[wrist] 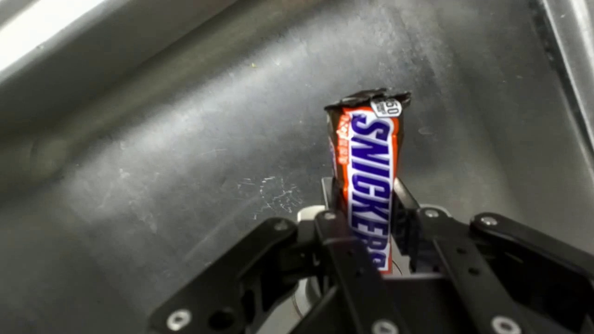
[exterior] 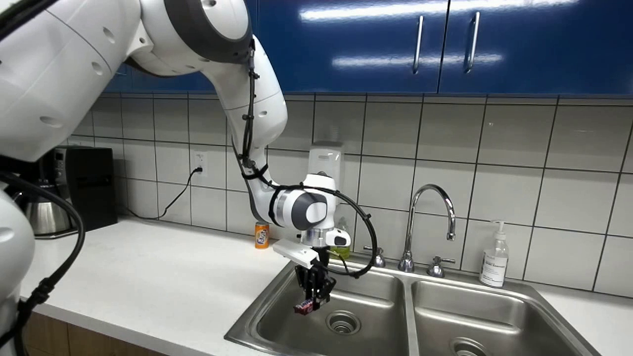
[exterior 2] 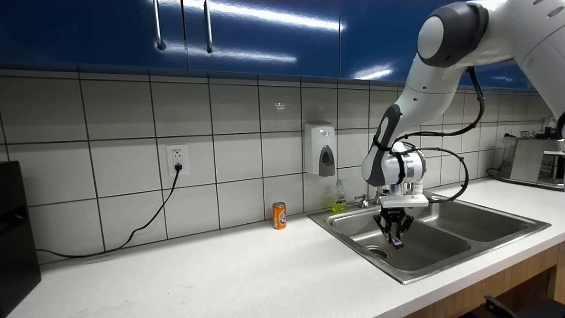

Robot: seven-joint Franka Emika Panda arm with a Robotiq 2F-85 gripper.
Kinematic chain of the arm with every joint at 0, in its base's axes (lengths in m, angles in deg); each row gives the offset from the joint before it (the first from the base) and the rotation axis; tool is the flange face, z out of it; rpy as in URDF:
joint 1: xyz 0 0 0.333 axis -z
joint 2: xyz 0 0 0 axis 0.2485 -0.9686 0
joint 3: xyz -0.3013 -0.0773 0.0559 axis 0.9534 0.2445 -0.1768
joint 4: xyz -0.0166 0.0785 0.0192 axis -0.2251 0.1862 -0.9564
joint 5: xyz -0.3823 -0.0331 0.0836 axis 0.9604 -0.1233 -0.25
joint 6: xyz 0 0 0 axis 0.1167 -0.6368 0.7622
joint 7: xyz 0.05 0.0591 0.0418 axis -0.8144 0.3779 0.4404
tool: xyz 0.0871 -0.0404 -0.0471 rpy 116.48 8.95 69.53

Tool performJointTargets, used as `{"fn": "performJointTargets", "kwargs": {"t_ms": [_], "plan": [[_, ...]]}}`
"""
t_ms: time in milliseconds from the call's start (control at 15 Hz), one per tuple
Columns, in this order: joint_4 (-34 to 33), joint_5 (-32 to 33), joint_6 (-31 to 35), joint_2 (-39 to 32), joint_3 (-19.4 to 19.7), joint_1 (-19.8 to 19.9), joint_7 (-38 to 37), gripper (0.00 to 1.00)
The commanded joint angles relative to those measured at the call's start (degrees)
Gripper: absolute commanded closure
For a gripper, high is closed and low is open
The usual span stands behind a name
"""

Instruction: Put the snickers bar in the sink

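The snickers bar is a brown wrapped bar with its label facing the wrist camera. It also shows small at the fingertips in both exterior views. My gripper is shut on it, one finger on each long side, with its far end sticking out past the fingertips. The gripper points down over the left-hand basin of the steel sink. The bar is within that basin's outline. I cannot tell its exact height above the basin floor. Its near end is partly hidden by a finger in the wrist view.
A chrome faucet stands behind the sink, with handles beside it. An orange can and a yellow-green soap bottle stand at the back of the counter. A pump bottle stands behind the right basin. A dispenser hangs on the wall.
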State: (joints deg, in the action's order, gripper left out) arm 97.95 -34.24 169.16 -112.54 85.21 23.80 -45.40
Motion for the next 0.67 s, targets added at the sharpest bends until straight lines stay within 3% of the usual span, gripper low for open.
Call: {"fn": "performJointTargets", "kwargs": {"t_ms": [0, 600], "plan": [[-3.55, -1.24, 0.79, -5.01, -0.53, 1.70, -0.68, 0.93], [-8.57, -0.99, 1.12, -12.91, -0.56, 2.11, -0.92, 0.93]]}}
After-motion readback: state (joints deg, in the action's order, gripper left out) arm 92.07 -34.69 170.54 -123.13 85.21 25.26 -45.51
